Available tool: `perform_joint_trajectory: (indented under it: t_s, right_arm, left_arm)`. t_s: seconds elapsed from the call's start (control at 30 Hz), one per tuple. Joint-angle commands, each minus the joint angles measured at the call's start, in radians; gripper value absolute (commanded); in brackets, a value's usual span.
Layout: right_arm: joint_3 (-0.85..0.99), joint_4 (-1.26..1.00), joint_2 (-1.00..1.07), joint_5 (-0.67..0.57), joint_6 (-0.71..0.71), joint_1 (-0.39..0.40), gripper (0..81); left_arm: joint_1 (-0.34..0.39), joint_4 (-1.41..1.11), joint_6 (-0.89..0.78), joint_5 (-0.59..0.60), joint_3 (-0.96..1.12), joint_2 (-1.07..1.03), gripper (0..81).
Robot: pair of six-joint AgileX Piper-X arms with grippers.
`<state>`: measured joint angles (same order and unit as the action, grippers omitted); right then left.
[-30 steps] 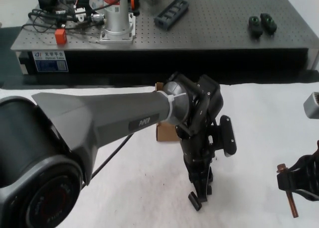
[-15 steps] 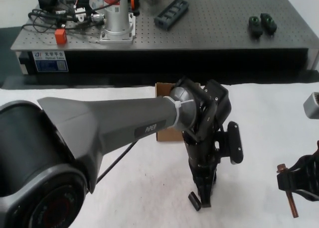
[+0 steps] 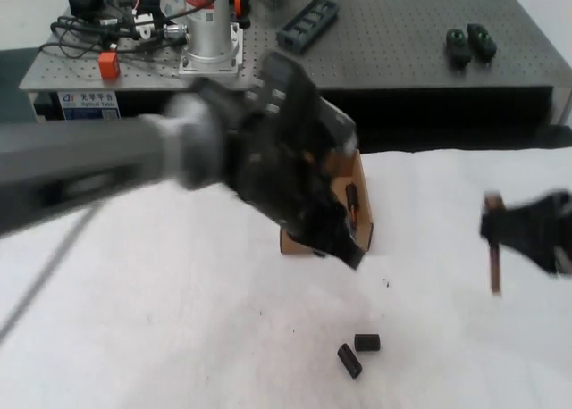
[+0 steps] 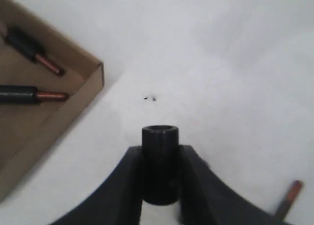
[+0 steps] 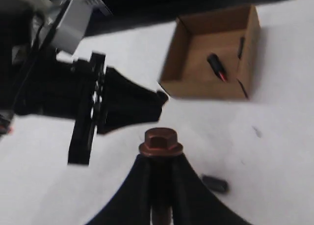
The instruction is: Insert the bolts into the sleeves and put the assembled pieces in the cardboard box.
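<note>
My left gripper (image 4: 160, 157) is shut on a short black sleeve (image 4: 160, 136), held off the white cloth with its bore showing. In the high view the left gripper (image 3: 347, 248) hangs beside the cardboard box (image 3: 359, 214). My right gripper (image 5: 161, 163) is shut on a copper bolt (image 5: 161, 142) with a hex head. It sits at the right in the high view, the right gripper (image 3: 527, 229) with the bolt (image 3: 494, 257) pointing down. The box (image 4: 73, 87) holds two assembled pieces (image 4: 29, 94). Two loose sleeves (image 3: 366, 342) lie on the cloth.
A grey perforated bench (image 3: 402, 43) with a metal post, cables and black parts stands behind the cloth. The left arm (image 3: 134, 159) stretches across the left half of the high view. One loose sleeve (image 5: 215, 183) lies near the right gripper.
The left arm has lifted off the cloth and swung back toward the box, uncovering a second loose sleeve. The right gripper with the bolt has moved up and away from the front edge.
</note>
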<state>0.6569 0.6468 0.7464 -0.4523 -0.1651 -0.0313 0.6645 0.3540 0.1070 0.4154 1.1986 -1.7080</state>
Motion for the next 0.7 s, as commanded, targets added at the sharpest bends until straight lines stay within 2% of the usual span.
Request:
perform_joint_trajectory:
  t_s: [0.0,0.1,0.27,0.37,0.67]
  right_arm:
    - [-0.005,-0.354,0.019,-0.061,-0.195,0.099,2.7]
    - [-0.005,-0.542,0.061,-0.051,-0.288,0.192,2.7]
    - [-0.003,-0.747,0.149,0.016,-0.358,0.305,2.7]
    - [-0.003,-0.766,0.169,0.054,-0.358,0.332,2.7]
    - [-0.003,-0.772,0.202,0.054,-0.381,0.377,2.7]
  left_arm:
    - [0.012,-0.197,-0.142,0.102,-0.167,0.141,0.7]
    - [0.029,-0.384,-0.250,0.179,-0.325,0.263,0.7]
    - [0.049,-0.549,-0.356,0.182,-0.462,0.426,0.7]
    - [0.049,-0.560,-0.371,0.166,-0.479,0.482,0.7]
    - [0.049,-0.618,-0.399,0.164,-0.479,0.513,0.7]
